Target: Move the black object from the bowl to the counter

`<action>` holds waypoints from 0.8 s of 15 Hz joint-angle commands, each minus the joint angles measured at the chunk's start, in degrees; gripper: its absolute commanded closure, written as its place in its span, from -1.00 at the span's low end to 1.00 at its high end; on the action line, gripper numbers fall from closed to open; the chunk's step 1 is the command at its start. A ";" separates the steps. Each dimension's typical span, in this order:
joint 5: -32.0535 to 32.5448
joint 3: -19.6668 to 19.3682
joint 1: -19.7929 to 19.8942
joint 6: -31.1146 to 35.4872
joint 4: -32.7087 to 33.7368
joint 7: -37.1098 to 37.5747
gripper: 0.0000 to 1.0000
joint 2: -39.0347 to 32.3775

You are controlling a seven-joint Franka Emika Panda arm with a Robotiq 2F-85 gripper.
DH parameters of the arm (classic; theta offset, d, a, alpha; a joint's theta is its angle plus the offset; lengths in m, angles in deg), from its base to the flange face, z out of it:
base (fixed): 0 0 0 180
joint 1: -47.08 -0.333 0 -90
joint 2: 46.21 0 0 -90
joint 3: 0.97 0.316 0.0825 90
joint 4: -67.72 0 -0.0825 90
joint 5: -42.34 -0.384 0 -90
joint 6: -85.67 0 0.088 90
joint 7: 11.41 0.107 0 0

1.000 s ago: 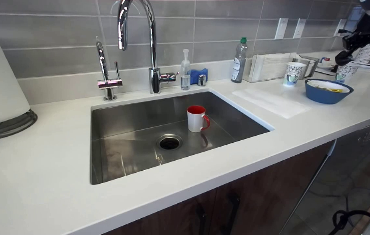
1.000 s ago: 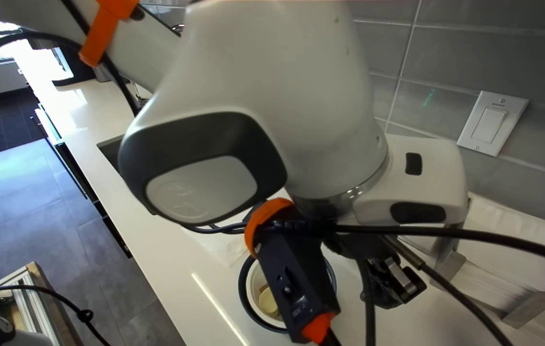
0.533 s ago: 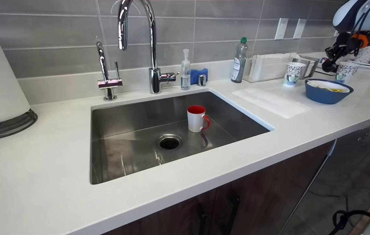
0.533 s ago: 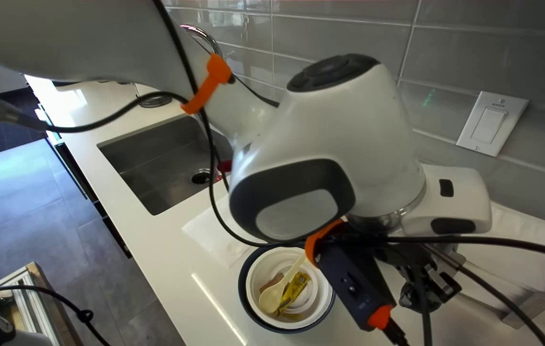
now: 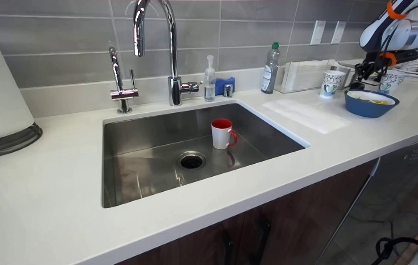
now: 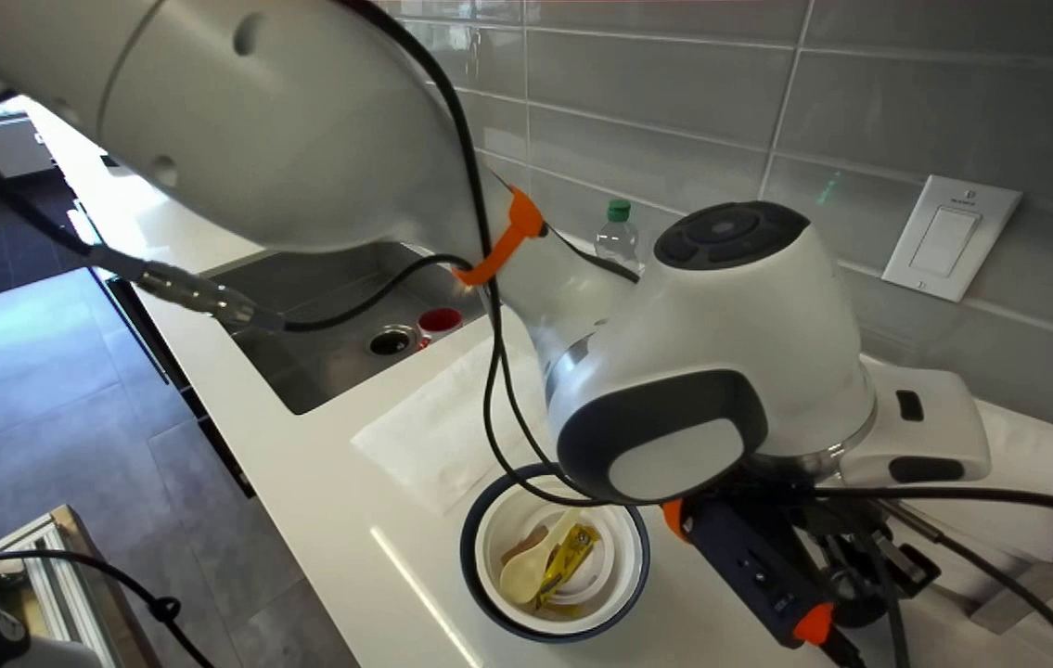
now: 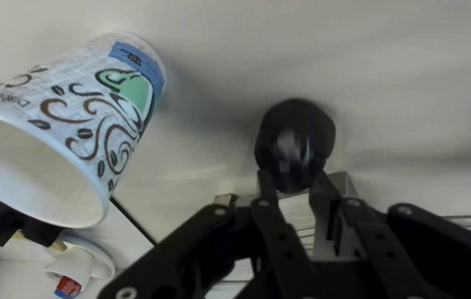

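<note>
The black object (image 7: pixel 295 137), rounded and glossy, is between the fingertips of my gripper (image 7: pixel 292 180) in the wrist view. My gripper is opening. In an exterior view the black object (image 5: pixel 357 85) hangs below the gripper, behind the left rim of the blue bowl (image 5: pixel 371 109). In an exterior view the bowl (image 6: pixel 468 557) holds a pale spoon and a yellow packet, and the gripper (image 6: pixel 860 594) is to its right, partly hidden by cables. The black object is low over the white counter (image 7: pixel 405 74); I cannot tell if it touches.
A patterned paper cup (image 7: pixel 106 112) stands close to the black object. Cups (image 5: pixel 332 84) (image 5: pixel 391 81) stand on both sides of the gripper. A napkin holder (image 5: pixel 306 76) is behind. A white paper sheet (image 5: pixel 306 116) lies beside the sink (image 5: pixel 150 147), which contains a red-white mug (image 5: pixel 220 136).
The gripper with the black object has moved left and down in an exterior view, coming down behind the bowl. The arm has uncovered the bowl in an exterior view. The bowl has not moved.
</note>
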 commanded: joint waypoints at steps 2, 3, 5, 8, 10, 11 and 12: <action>3.95 -1.08 -0.15 -7.66 1.80 2.48 -0.35 1.51; 4.48 -0.85 -0.08 -10.40 1.06 1.76 -0.48 3.05; 5.34 -0.70 -0.30 -17.42 0.23 1.14 -0.77 5.81; 4.64 0.74 -0.06 -23.39 -1.39 -0.95 -1.00 10.02; 4.09 1.57 -0.55 -26.41 -3.53 -2.28 -1.00 13.46; 4.09 1.72 -0.91 -27.82 -4.39 -2.58 -1.00 14.85; 3.61 2.17 -1.06 -28.92 -5.18 -3.27 -1.00 16.02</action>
